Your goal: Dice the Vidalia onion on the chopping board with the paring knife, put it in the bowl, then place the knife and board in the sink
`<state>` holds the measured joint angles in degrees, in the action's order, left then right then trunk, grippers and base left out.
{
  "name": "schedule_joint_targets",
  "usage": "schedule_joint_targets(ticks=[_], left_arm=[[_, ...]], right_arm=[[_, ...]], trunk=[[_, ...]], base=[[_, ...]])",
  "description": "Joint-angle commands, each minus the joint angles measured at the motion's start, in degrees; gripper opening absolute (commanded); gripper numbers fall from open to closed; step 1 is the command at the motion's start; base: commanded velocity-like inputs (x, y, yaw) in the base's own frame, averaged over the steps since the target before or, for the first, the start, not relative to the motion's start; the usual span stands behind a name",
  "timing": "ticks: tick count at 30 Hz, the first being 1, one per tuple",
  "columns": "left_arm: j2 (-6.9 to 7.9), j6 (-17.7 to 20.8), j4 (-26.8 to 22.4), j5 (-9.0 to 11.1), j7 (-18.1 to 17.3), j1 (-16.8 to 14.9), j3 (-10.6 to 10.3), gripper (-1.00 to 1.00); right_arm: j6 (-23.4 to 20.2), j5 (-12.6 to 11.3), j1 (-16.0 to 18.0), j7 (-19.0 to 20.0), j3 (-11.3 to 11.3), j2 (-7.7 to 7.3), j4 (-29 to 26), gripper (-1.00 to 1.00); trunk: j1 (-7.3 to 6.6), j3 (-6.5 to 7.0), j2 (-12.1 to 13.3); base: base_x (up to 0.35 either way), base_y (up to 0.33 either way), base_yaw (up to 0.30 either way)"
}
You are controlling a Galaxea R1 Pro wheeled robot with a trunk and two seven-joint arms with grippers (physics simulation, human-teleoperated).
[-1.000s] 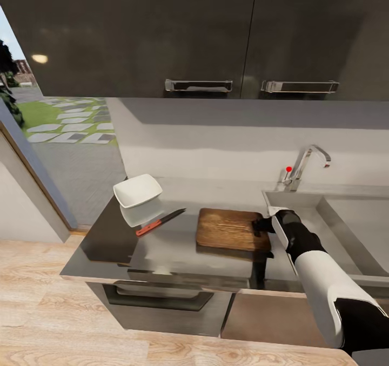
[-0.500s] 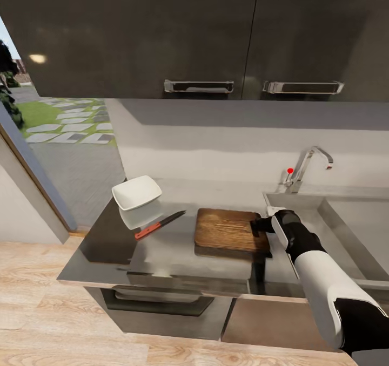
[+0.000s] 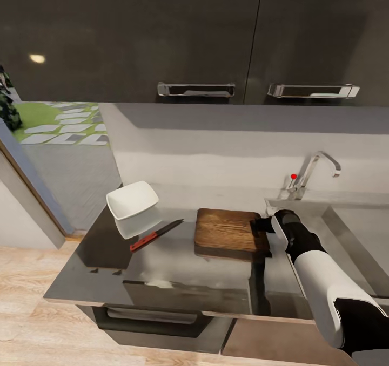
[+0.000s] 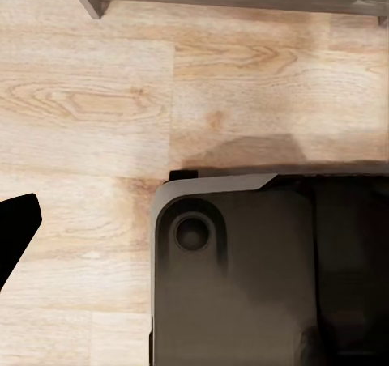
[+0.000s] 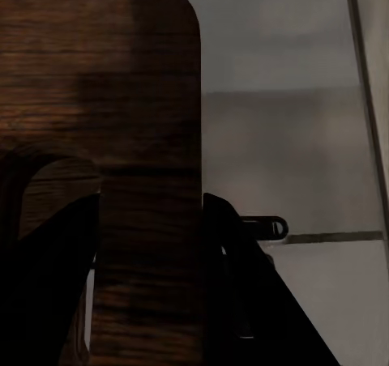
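The dark-brown chopping board (image 3: 227, 228) is held just above the glossy countertop (image 3: 162, 263), left of the sink (image 3: 324, 215). My right gripper (image 3: 265, 224) is at the board's right end. In the right wrist view its fingers (image 5: 235, 285) straddle the end strip of the board (image 5: 121, 82), shut on it. The red-handled paring knife (image 3: 154, 235) lies left of the board, and the white bowl (image 3: 132, 200) stands behind the knife. One dark fingertip (image 4: 20, 220) of my left gripper hangs over the wooden floor. The onion is out of view.
A chrome faucet (image 3: 316, 166) with a red knob (image 3: 293, 176) stands behind the sink. Dark wall cabinets (image 3: 194, 36) hang overhead. An open doorway (image 3: 54, 139) is to the left of the counter. My own dark base (image 4: 267, 269) is below the left wrist.
The whole head view has shifted, so the camera moved. The right gripper stays at the board's right end. Knife and bowl keep their places on the counter; the board has moved with the gripper.
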<state>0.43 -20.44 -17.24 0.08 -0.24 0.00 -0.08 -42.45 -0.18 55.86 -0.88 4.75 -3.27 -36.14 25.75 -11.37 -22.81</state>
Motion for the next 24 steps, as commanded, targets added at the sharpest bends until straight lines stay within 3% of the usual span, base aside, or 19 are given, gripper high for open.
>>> schedule_joint_targets(ticks=[1,24], left_arm=[[0.01,-0.1,-0.1,0.0,0.0,0.0,0.0,1.0],[0.0,-0.1,0.0,0.0,0.0,0.0,0.0,1.0]], right_arm=[[-0.3,-0.1,0.0,-0.1,0.1,0.02,-0.1,-1.0],[-0.2,-0.1,0.0,-0.1,0.0,0.02,-0.1,-1.0]], trunk=[[0.03,-0.1,-0.1],[0.03,-1.27,-0.1]], base=[[0.011,-0.001,0.0],[0.001,0.0,0.0]])
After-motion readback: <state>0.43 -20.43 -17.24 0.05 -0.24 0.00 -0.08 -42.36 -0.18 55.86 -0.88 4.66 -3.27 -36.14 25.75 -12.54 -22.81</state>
